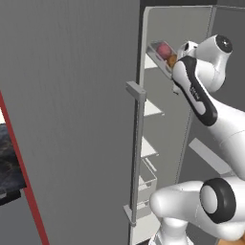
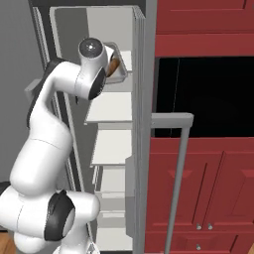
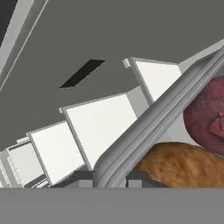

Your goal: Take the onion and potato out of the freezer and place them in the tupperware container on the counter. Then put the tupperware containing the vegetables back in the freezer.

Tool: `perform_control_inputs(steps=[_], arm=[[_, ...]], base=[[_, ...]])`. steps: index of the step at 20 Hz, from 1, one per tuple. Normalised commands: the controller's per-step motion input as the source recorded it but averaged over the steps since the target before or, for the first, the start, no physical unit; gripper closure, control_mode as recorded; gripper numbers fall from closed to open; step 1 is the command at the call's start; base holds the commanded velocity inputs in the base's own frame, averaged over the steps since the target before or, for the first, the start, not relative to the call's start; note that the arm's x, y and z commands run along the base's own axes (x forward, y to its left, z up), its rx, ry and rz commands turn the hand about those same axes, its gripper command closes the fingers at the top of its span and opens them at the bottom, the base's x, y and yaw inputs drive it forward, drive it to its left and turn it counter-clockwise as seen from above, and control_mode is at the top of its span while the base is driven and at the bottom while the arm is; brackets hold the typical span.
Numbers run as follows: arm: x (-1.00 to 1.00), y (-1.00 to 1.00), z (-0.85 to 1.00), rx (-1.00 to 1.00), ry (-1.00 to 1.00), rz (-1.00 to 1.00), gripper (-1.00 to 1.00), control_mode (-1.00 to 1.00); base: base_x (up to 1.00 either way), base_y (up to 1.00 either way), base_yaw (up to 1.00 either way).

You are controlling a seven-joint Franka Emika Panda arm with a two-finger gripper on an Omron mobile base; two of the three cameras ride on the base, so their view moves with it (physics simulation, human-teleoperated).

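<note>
Hand (image 3: 109, 177) shut on the rim of the tupperware container (image 3: 148, 127); the two dark tips sit either side of the grey lip at the bottom of the hand view.

Potato (image 3: 186, 164) lies nearest inside the tub, the reddish onion (image 3: 205, 116) just beyond it, the two close together or touching. Judged: both vegetables are loaded and the return to the freezer (image 1: 72, 119) is under way; left to do is setting the tub down on a shelf and letting go.

Left base view: tub (image 1: 160, 55) held high at the open freezer, tilted, beside the upper white shelf (image 1: 152, 62). Room is tight: door edge with bar handle (image 1: 136, 153) to the left, shelf edges stacked below. Tilt could let the contents roll toward the low side.
</note>
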Motion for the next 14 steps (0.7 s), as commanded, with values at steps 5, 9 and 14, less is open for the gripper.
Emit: perform_control_inputs(steps=[5, 9, 14], arm=[[0.29, 0.0, 0.31, 0.0, 0.06, 0.0, 1.0, -1.0], [0.33, 0.06, 0.09, 0.0, 0.02, 0.0, 1.0, -1.0], [0.43, 0.2, 0.02, -0.01, 0.11, 0.0, 1.0, -1.0]], base=[[0.0, 0.0, 0.0], [0.0, 0.0, 0.0], [0.0, 0.0, 0.0]])
